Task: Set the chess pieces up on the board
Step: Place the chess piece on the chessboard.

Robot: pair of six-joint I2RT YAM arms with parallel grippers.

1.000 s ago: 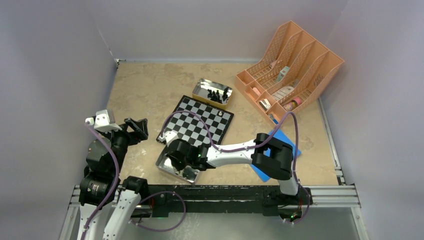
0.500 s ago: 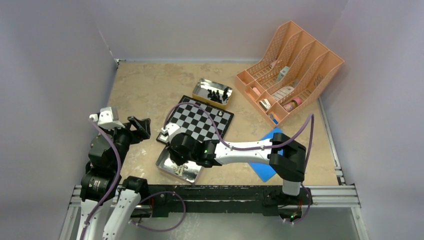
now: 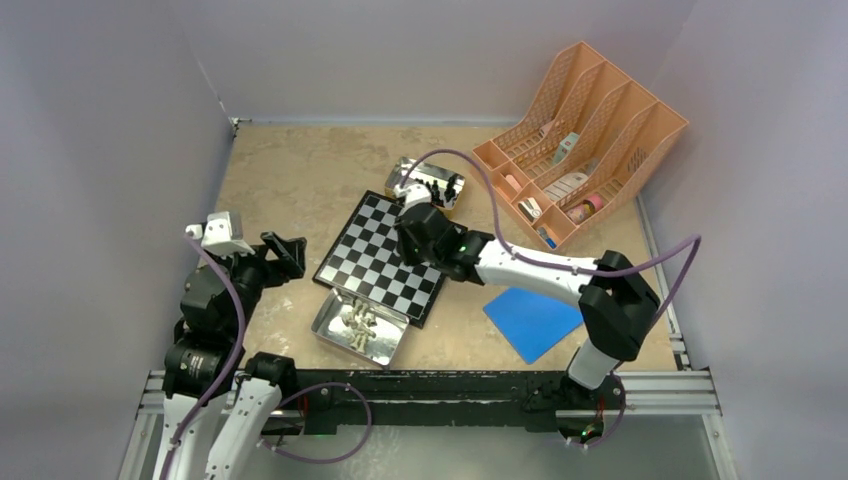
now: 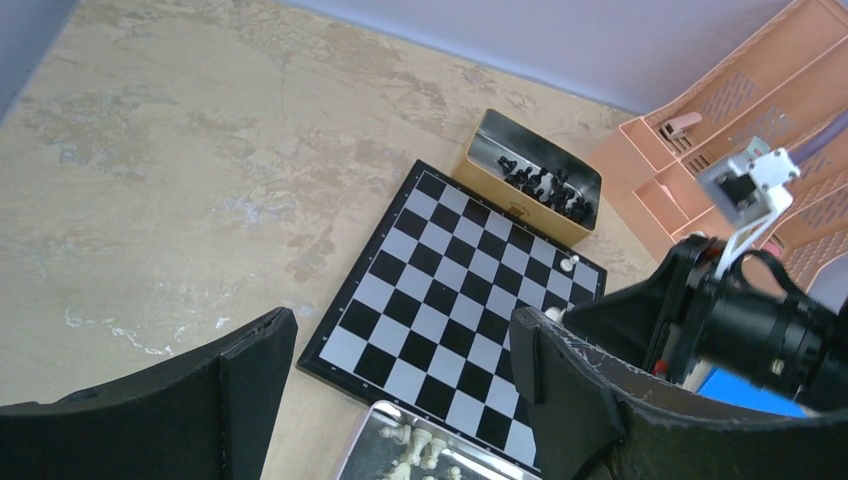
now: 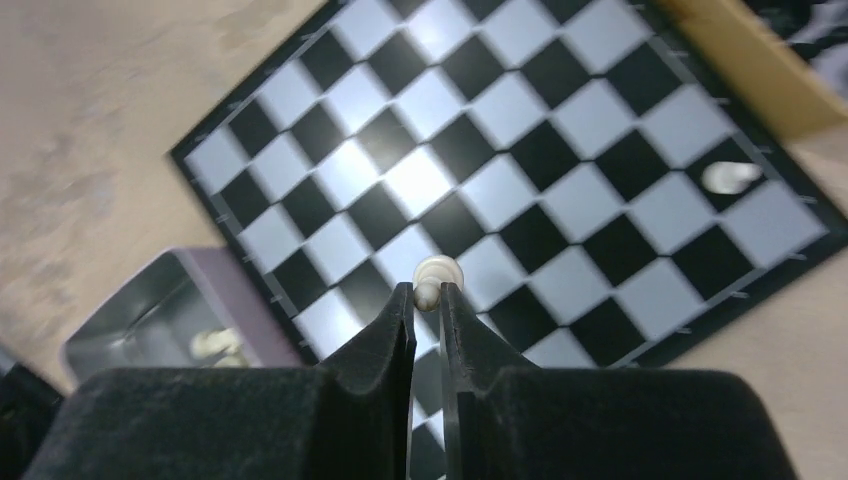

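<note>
The checkered board [image 3: 375, 258] lies mid-table. My right gripper [image 3: 428, 240] hovers over its far right part, shut on a cream-white chess piece [image 5: 437, 274] pinched at the fingertips [image 5: 400, 310]. Another white piece [image 5: 730, 177] stands on a square near the board's [image 5: 480, 170] far right corner. A shiny tin [image 3: 358, 326] holding several white pieces [image 4: 430, 452] sits at the board's near edge. A second tin [image 3: 428, 186] behind the board holds the black pieces [image 4: 540, 185]. My left gripper [image 3: 285, 255] hangs open and empty left of the board [image 4: 440, 300].
An orange file organizer [image 3: 580, 140] with small items stands at the back right. A blue flat square [image 3: 532, 320] lies right of the board. Walls close in the left, back and right sides.
My right arm has risen from the near tin and swung back over the board's far right part, carrying a white piece. The left arm has hardly moved.
</note>
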